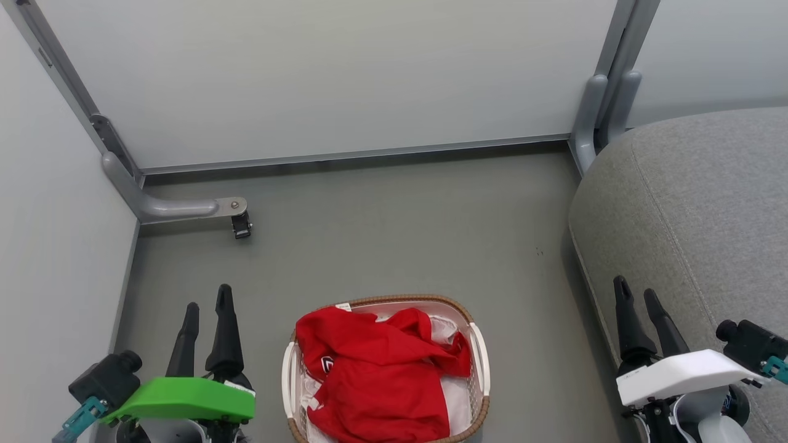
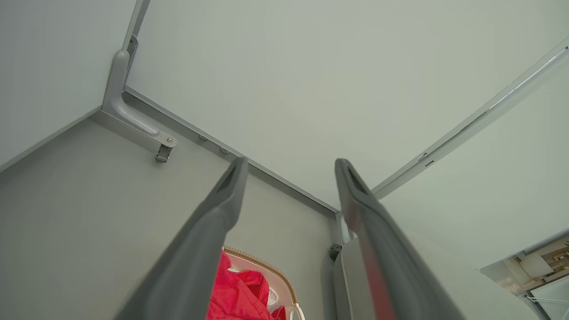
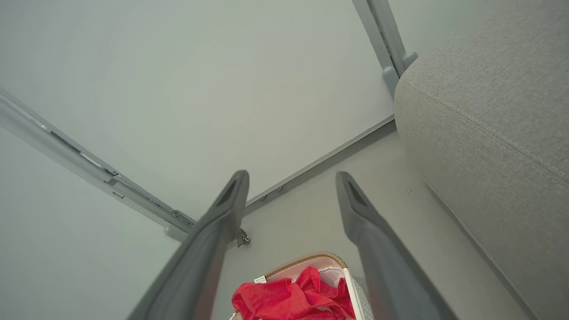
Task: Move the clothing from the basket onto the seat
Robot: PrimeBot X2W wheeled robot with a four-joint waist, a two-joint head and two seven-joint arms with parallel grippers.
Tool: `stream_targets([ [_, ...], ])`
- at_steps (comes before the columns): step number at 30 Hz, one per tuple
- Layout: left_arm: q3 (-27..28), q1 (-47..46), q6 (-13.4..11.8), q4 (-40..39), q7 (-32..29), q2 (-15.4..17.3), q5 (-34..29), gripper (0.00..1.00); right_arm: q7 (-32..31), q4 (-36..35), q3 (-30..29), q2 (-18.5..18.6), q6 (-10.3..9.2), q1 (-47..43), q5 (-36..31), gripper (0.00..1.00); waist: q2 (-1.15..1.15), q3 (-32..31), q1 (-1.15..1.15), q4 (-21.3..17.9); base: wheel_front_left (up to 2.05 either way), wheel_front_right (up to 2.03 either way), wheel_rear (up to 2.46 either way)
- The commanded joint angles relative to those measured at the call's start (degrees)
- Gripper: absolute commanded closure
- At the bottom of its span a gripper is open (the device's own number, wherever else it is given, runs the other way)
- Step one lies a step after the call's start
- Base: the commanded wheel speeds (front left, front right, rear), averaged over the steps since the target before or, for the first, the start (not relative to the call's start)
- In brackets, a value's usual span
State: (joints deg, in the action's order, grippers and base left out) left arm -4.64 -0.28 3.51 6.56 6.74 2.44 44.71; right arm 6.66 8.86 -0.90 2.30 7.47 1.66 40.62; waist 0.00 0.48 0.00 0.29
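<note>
Though edge-cropped, clothing (image 1: pixel 381 375) inside basket (image 1: pixel 406 299).

Clothing (image 1: pixel 381 369): red cloth, matt, soft, crumpled.
Basket (image 1: pixel 406 298): white perforated plastic, smooth; rim of brown woven fibre.
Seat (image 1: pixel 695 203): grey woven fabric, coarse-textured, stitched seam.
Floor (image 1: pixel 394 234): grey, matt, smooth.
Frame leg (image 1: pixel 178 209): grey painted metal, smooth, faint sheen.
Wall panel (image 1: pixel 345 74): pale, matt, smooth.

Bright even light, soft shadows on the floor (image 1: pixel 400 234), wrist views bowed at edges — left tool (image 2: pixel 290 161) blurred close-up.
</note>
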Motion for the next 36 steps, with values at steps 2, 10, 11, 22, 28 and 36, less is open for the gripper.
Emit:
stream_targets([
  [2,-0.3,0.6,-0.5,-0.2,0.8,0.4,-2.8,0.0,0.8,-0.9,0.2,0.4,0.02,-0.4,-3.0,0.0,0.0,0.0,0.0,0.0,0.0,0.0,0.0],
  [10,-0.7,1.1,-0.8,0.7,2.0,0.4,-8.6,0.0,2.1,0.1,1.0,0.4,0.02,-0.8,-8.8,0.0,0.0,-0.2,0.0,0.1,0.0,0.0,0.0],
  [11,-0.7,1.2,-0.9,0.8,2.2,0.4,-9.1,0.0,2.2,0.2,1.0,0.5,0.02,-0.8,-9.5,0.0,0.0,-0.2,0.0,0.1,0.0,0.0,0.0],
  [22,-1.5,2.0,-1.0,2.5,3.7,0.5,-14.9,0.0,3.8,1.2,1.7,0.5,0.02,-1.0,-16.8,0.0,0.0,-0.4,0.0,0.3,0.0,0.0,0.0],
  [28,-1.6,2.0,-1.1,3.8,4.5,0.5,-17.5,0.0,4.6,1.7,1.9,0.5,0.02,-1.1,-20.2,0.0,0.0,-0.3,0.0,0.4,0.0,0.0,0.0],
  [36,-1.8,2.1,-0.8,5.4,5.5,0.5,-20.8,0.0,5.6,2.3,2.1,0.6,0.03,-1.0,-24.3,0.0,0.0,-0.2,0.0,0.4,0.0,0.0,0.0],
])
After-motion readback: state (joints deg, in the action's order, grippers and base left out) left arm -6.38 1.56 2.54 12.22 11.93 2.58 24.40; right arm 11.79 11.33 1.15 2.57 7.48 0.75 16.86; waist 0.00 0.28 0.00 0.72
